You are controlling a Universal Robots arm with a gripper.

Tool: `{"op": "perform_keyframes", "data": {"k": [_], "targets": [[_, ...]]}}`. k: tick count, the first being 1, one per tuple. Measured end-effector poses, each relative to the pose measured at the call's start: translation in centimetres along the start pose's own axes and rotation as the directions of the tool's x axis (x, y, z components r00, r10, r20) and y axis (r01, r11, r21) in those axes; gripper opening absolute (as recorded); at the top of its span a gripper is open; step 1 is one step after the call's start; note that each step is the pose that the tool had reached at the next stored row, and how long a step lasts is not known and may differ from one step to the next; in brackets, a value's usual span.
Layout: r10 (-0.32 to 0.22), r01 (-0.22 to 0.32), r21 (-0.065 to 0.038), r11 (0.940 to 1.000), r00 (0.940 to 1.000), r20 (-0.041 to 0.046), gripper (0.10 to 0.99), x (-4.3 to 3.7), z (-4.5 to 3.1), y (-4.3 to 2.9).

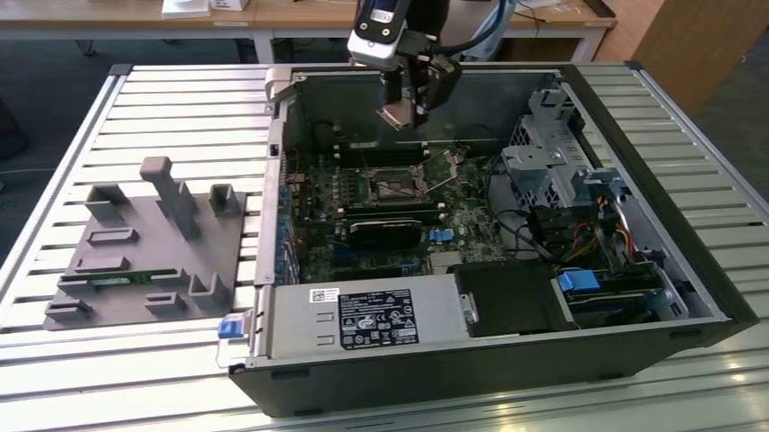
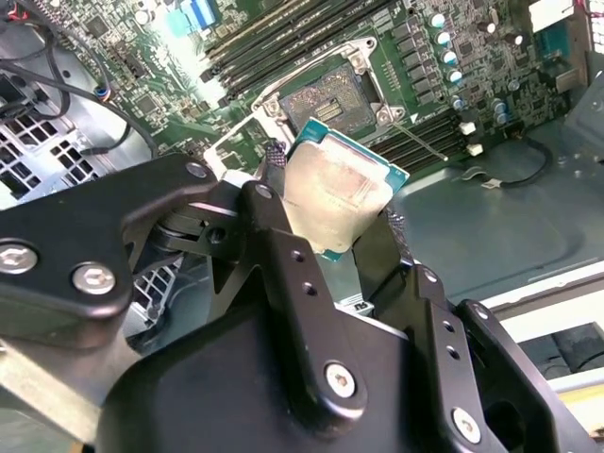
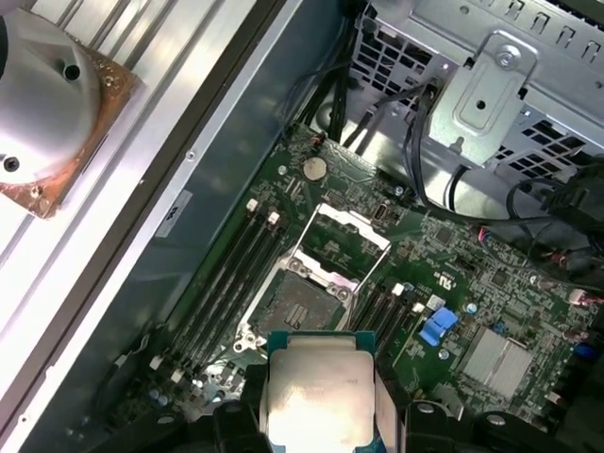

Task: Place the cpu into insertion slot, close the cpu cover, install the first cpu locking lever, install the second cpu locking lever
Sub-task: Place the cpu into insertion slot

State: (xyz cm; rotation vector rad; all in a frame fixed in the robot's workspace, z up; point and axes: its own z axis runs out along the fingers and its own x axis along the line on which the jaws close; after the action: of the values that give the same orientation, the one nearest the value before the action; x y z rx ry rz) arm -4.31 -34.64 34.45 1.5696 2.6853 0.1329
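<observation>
- The gripper, at the upper centre of the exterior view, pinches the cpu between its fingers.
- The cpu hangs over the open computer case, apart from the insertion slot, which lies bare near the frame's middle.
- In the first wrist view, the cpu cover stands tilted up beside the slot.

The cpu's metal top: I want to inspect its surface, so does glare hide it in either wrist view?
In the second wrist view the cpu top is washed pale by glare; in the first wrist view the cpu is likewise bright and washed out, while the insertion slot looks evenly lit.
</observation>
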Motion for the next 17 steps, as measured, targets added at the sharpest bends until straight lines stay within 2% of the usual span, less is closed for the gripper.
{"op": "perform_keyframes", "data": {"k": [17], "targets": [[0.091, -0.091, -0.002, 0.9958, 0.9958, 0.0079, 0.537, 0.11, 0.21, 0.04]]}}
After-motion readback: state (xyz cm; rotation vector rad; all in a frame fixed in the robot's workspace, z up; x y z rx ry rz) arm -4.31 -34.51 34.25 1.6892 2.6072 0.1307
